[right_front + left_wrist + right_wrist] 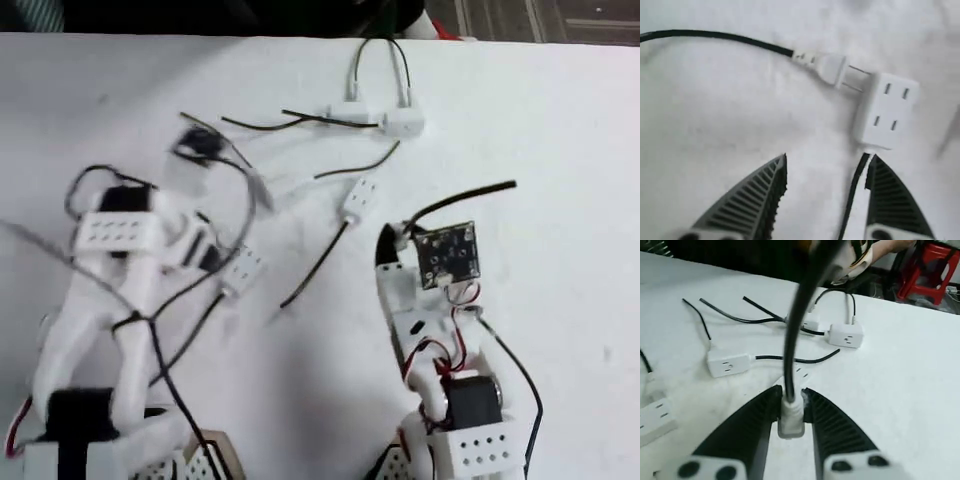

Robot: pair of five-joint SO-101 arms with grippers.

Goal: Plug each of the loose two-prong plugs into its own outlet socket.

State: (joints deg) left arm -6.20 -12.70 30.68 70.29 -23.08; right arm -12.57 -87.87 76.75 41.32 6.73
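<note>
Cords [320, 255] and white outlet blocks [360, 197] lie scattered over the desk [560, 120] in the high view, with the right claw [393, 248] near the middle and a black lead curving off it. The left wrist view adds the left claw [827, 160], released, just short of a loose plug [832, 67] whose prongs meet the side of a nearby block [887, 110]. The right wrist view shows the right claw [790, 405] clenched on a white plug [790, 417], its cord rising upward.

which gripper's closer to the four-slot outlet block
Left. The left gripper sits open just short of the four-slot outlet block; the right gripper, shut on a plug, is farther off.
</note>
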